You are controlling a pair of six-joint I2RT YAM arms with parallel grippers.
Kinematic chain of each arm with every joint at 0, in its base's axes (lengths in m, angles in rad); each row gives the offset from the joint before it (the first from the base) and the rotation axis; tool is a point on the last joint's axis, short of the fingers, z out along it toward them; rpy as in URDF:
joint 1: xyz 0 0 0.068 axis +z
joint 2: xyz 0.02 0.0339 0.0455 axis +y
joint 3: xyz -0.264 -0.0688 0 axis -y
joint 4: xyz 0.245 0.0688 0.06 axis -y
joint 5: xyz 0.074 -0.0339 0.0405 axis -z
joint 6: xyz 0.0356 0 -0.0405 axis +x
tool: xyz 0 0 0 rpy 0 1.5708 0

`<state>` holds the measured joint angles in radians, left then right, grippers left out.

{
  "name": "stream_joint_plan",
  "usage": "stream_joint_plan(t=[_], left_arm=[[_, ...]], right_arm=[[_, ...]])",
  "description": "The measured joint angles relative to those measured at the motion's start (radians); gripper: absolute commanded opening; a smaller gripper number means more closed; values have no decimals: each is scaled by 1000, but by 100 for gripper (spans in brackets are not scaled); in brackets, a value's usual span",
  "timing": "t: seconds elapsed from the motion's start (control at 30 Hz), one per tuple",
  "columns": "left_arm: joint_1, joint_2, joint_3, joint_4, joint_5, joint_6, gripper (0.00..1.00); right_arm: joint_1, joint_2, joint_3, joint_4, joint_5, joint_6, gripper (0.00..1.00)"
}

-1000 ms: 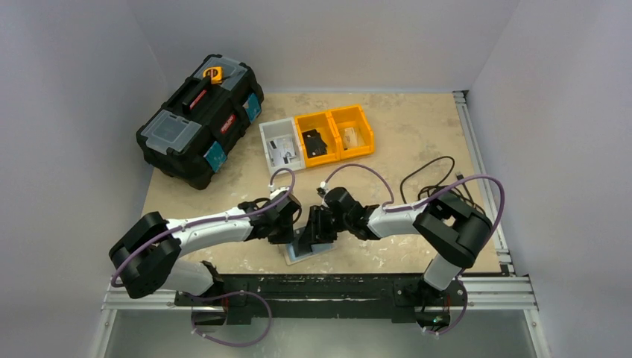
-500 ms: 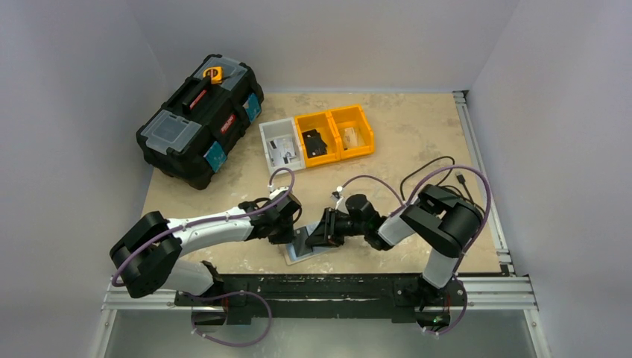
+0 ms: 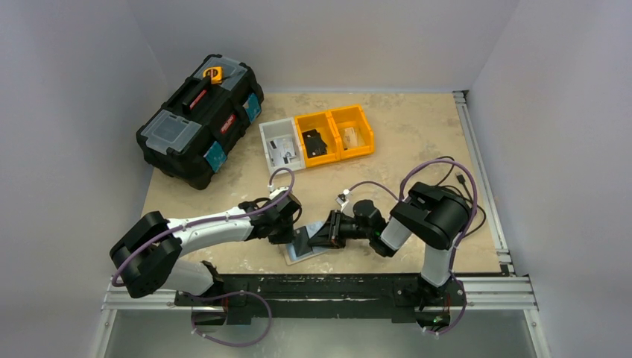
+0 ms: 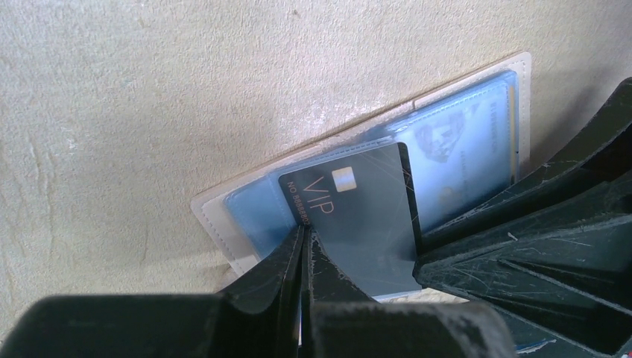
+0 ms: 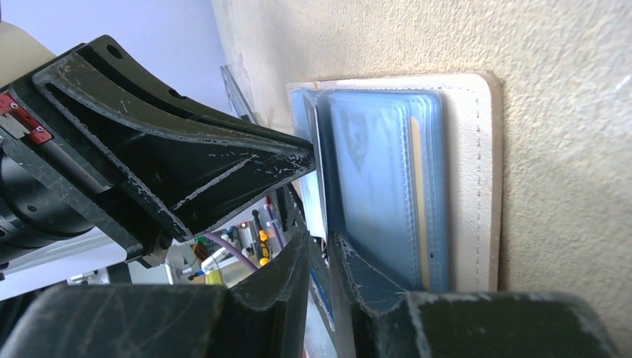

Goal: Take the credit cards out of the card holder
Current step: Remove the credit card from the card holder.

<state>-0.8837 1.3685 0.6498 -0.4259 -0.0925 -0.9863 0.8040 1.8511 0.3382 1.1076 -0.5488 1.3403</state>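
Left wrist view has the card holder lying open on the surface, a dark card partly out. At its corner the left claw is pressed together. The right claw has its jaws narrowly apart about the card's edge, grip uncertain. Opposed pulls could bend the card or drag the holder.

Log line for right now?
left gripper: shut, tips on card holder | right gripper: closing on VIP card | card holder: open on table
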Motion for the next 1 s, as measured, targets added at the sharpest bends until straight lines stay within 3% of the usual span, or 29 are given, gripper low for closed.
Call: stream_joint_plan(t=[0.27, 0.5, 0.93, 1.0], left_arm=[[6, 0, 0, 0, 6, 0, 0], [7, 2, 0, 2, 9, 0, 0], [15, 5, 0, 3, 16, 0, 0], [18, 5, 0, 2, 19, 0, 0]], right_arm=[[0, 11, -5, 24, 0, 14, 0], [-1, 5, -15, 13, 19, 10, 0], [-13, -151, -26, -183, 85, -77, 0], [-13, -154, -27, -198, 89, -86, 9]])
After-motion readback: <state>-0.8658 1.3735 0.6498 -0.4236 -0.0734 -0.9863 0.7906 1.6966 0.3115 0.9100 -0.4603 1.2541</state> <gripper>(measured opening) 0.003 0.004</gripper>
